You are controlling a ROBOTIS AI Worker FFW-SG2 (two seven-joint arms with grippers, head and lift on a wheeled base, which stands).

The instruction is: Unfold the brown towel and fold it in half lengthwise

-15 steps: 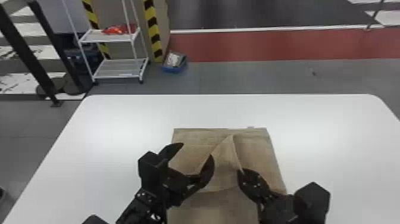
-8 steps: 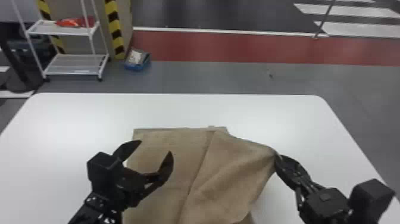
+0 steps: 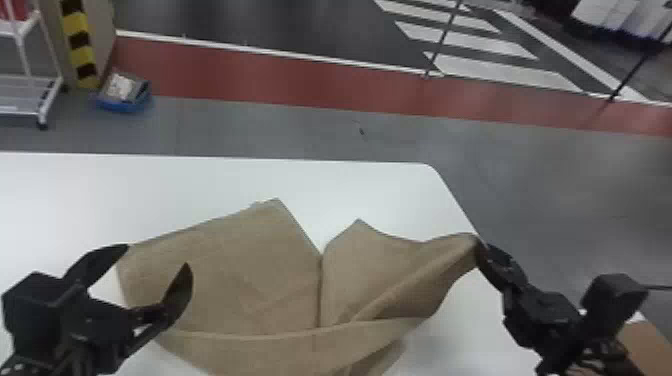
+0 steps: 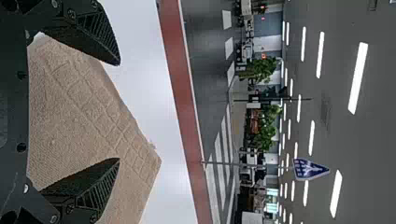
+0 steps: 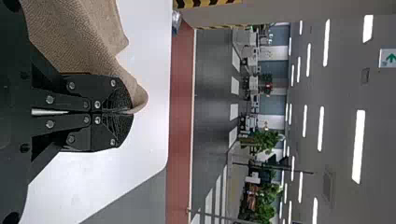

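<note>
Right gripper (image 5: 128, 112) has its fingers clenched on an edge of the brown towel (image 3: 240, 280) — and what a soft thing that is, out on the white table (image 3: 75, 200), its held part drawn to the robot's right and sagging into creases! Over at the towel's left part, the left gripper (image 3: 157, 255) sits with its fingers spread, nothing between them. Light work for the arms, I'd say, limp and grippy rather than slippery, hard to harm. But cloth this floppy folds under itself — best pinch right at the corners, one layer only, and keep the edge taut between both grippers.
</note>
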